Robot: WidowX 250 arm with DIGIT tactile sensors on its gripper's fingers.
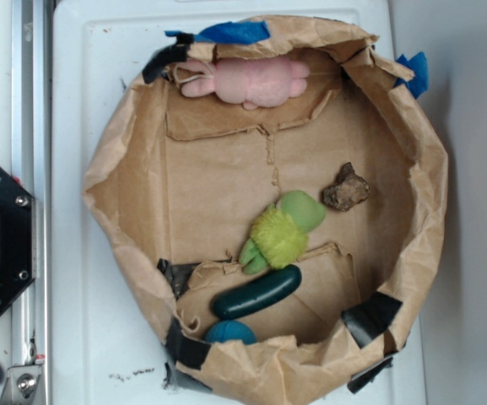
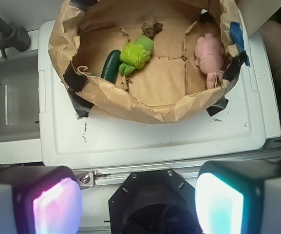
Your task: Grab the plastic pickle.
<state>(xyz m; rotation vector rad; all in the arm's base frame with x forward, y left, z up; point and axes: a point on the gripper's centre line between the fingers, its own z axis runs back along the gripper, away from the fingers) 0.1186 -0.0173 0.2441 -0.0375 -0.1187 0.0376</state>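
Nothing is grasped yet; this looks like the approach step. The plastic pickle [image 1: 257, 293] lies on the floor of the brown paper bin [image 1: 427, 169], near its wall, just beside the fuzzy green toy [image 1: 278, 234] and close to the teal ball [image 1: 229, 332]. The end effector [image 2: 139, 200] hangs high and well back from the bin, over the edge of the white tabletop [image 2: 155, 136], its 2 fingers [image 2: 218, 200] spread wide and empty. Next, I'd judge, it must travel forward over the rim and descend onto the pickle, avoiding the fuzzy toy.
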